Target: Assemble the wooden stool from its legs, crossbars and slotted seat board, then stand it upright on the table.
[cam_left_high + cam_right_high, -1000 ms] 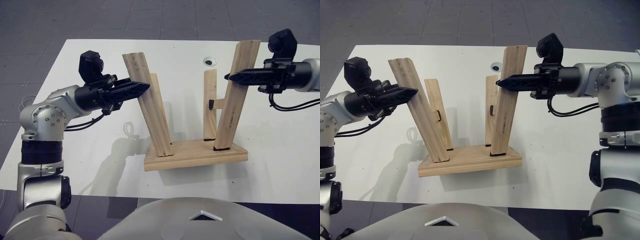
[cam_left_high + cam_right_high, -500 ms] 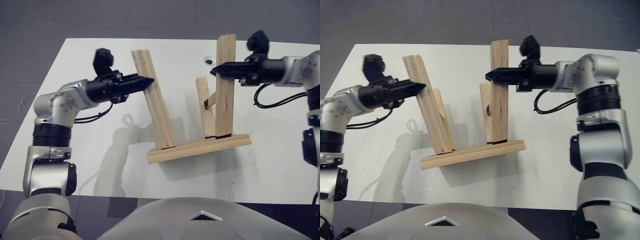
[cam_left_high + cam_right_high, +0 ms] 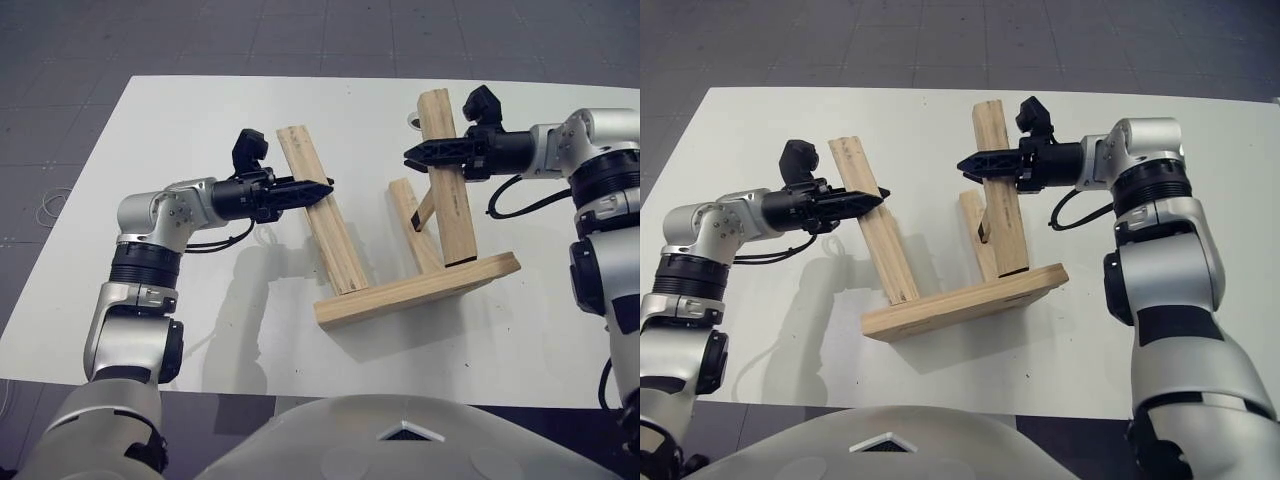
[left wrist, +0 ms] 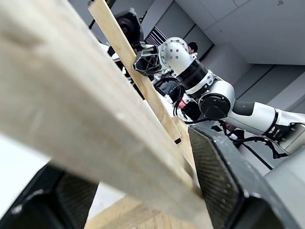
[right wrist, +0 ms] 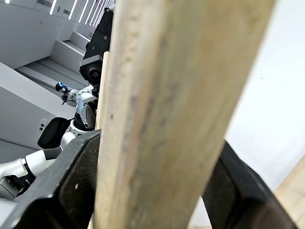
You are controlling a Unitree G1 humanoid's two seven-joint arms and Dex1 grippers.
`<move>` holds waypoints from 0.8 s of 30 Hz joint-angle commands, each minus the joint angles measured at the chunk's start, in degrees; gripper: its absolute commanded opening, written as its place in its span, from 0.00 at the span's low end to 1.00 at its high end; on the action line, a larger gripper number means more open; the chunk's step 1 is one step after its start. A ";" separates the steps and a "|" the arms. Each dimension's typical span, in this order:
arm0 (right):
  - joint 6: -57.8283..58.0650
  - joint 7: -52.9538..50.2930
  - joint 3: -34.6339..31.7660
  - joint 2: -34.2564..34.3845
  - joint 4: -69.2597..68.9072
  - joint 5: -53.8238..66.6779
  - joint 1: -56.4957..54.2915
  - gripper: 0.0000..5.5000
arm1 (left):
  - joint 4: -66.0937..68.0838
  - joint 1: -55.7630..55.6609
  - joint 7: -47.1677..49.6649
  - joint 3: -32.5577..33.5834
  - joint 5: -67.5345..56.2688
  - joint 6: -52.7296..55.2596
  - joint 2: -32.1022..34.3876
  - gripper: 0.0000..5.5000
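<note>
stool: upside down on the white table (image 3: 200,110), a little toward 1 o'clock of its middle, seat board (image 3: 420,290) lowest and legs pointing up.
left gripper (image 3: 322,187): comes in from 9 o'clock, jaws open around the left leg (image 3: 335,240) near its upper end.
right gripper (image 3: 412,157): comes in from 3 o'clock, jaws open around the right leg (image 3: 452,210) near its upper end.
key relation: the seat board lies at 6 o'clock of both grippers, so righting the stool likely means both arms turning it over together.
long axes: left leg leans toward 11 o'clock, right leg close to 12, seat board runs 8 to 2.
nearer arm: neither, as each has its open jaws around its own leg.
count: one seat board; three legs plainly seen, including a back leg (image 3: 418,235); a fourth cannot be told; one crossbar (image 3: 428,205).
</note>
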 commanded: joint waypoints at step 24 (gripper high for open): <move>2.84 -7.03 -18.32 -3.65 4.02 -3.72 0.81 1.00 | -4.35 3.54 2.65 16.10 -0.24 7.38 4.27 0.54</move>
